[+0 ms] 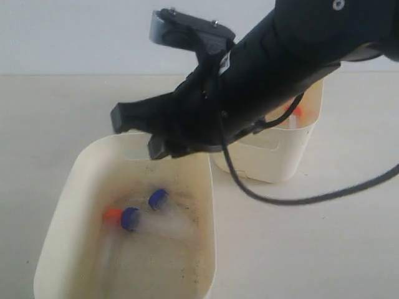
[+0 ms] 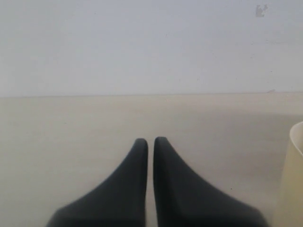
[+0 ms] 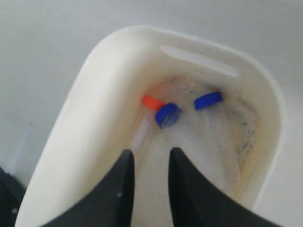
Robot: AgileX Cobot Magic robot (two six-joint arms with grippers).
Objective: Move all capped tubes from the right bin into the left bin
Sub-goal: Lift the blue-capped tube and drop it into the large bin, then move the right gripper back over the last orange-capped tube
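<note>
The left bin [image 1: 68,187], cream with a black-speckled floor, holds three capped tubes: one orange-capped [image 1: 113,215] and two blue-capped [image 1: 130,218] [image 1: 158,199]. My right gripper [image 1: 138,134] hangs above this bin's far end, open, with nothing between its fingers. Its wrist view looks down into the left bin [image 3: 94,80] past the right gripper [image 3: 151,152] at the orange cap [image 3: 152,101] and both blue caps [image 3: 167,114] [image 3: 208,100]. The right bin [image 1: 274,162] stands behind the arm, an orange-capped tube [image 1: 293,112] showing inside. My left gripper [image 2: 150,140] is shut over bare table.
A black cable [image 1: 280,199] loops from the right arm down over the table in front of the right bin. A cream bin wall [image 2: 291,189] shows at the edge of the left wrist view. A pale wall backs the table.
</note>
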